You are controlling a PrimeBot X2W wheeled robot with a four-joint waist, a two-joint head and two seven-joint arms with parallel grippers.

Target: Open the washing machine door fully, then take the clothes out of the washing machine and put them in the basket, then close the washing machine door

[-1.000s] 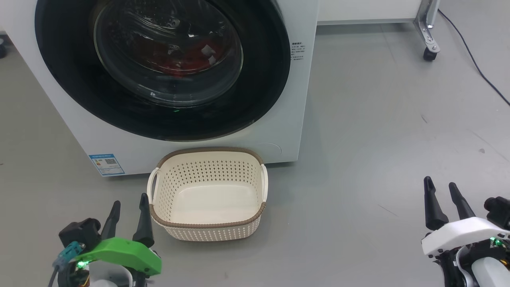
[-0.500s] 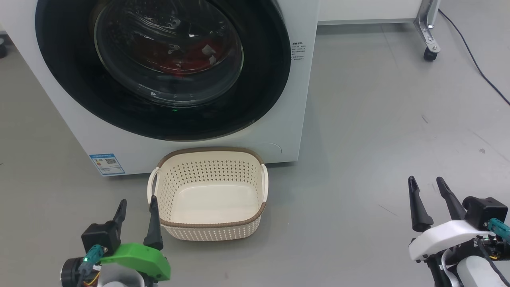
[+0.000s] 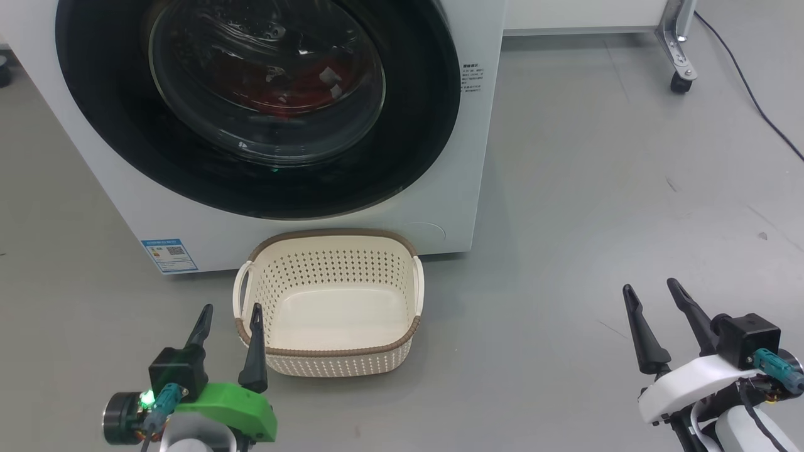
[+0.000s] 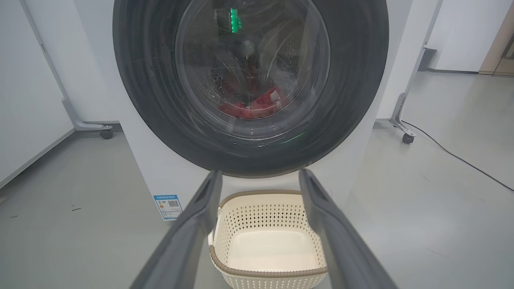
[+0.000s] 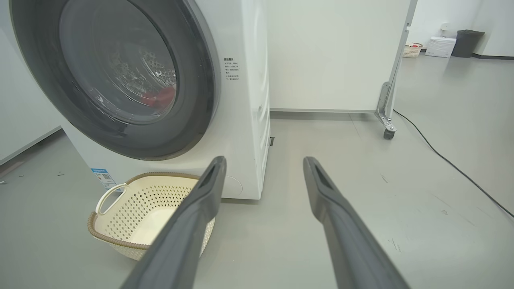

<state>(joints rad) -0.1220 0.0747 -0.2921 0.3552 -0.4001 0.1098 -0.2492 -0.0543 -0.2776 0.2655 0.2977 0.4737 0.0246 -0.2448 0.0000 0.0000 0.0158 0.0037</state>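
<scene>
Compared with a second ago, both grippers are sitting further inward. The left gripper (image 3: 230, 307) is now nearer the basket (image 3: 333, 233), its inner finger overlapping the basket's near corner in the head view. The right gripper (image 3: 649, 285) is hanging over bare floor (image 3: 565, 251), well apart from everything. Both are holding their fingers spread wide and carrying nothing. The whole head picture is sitting a touch higher, so the camera is shifting; the basket and washer (image 3: 125, 201) are staying put.

The door (image 3: 414, 125) is standing shut, ahead of and above the left gripper. The basket is lying just ahead of that gripper's fingertips, close against the washer's front; whether they are touching I cannot tell. The clothes (image 3: 295, 85) are lying in the drum behind the glass.

The left wrist view is facing the door square-on and catching a green glint in the glass. The right wrist view is showing the washer's side panel, the basket to that gripper's left and a cable (image 5: 457, 169) trailing to its right.

The head view is cutting off the door's top. Reflections are blurring the clothes into red patches with white flecks.
</scene>
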